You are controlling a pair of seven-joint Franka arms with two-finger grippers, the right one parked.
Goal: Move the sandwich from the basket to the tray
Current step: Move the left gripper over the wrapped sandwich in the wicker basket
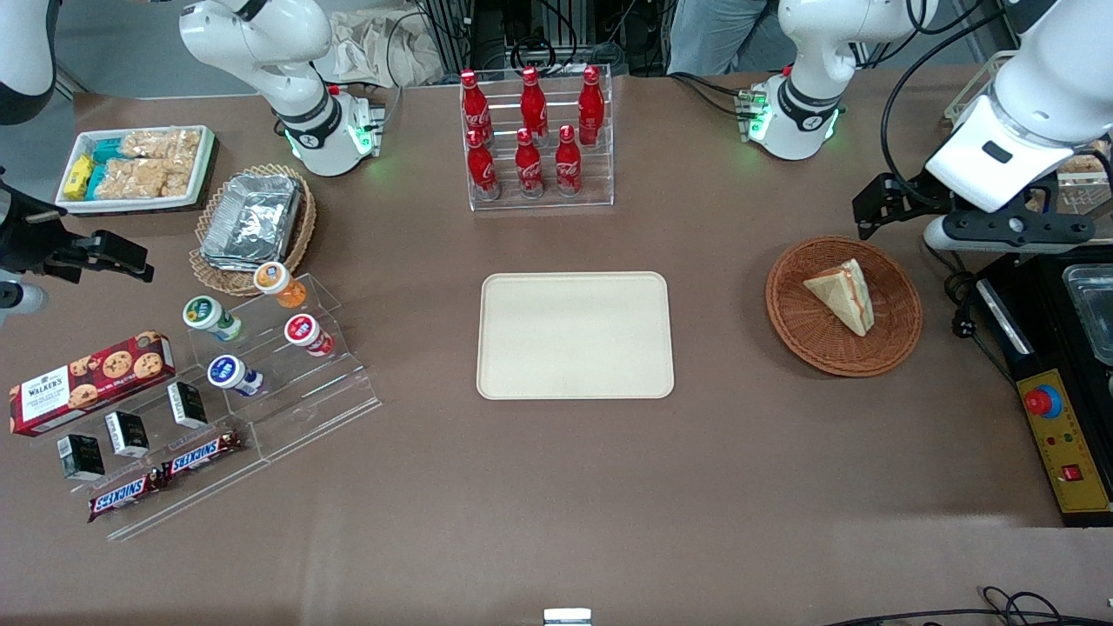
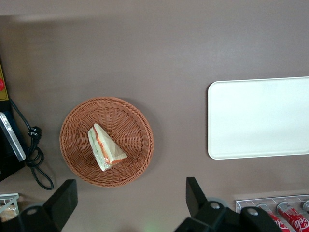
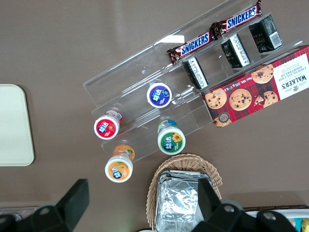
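Note:
The sandwich [image 1: 842,294], a pale wedge with red-orange and green filling, lies in the reddish-brown wicker basket [image 1: 787,322] toward the working arm's end of the table. The cream tray [image 1: 574,335] lies flat and bare at the table's middle. My left gripper [image 1: 874,213] hangs open and empty above the table, beside the basket's rim and farther from the front camera than the sandwich. The left wrist view shows the sandwich [image 2: 105,149] in the basket [image 2: 128,121], the tray [image 2: 258,118], and the gripper [image 2: 129,195] with its fingers wide apart over bare table.
A clear rack of red cola bottles [image 1: 535,139] stands farther from the front camera than the tray. A black control box with a red button [image 1: 1052,417] and a cable [image 1: 961,322] lie beside the basket. Snack displays [image 1: 217,382] fill the parked arm's end.

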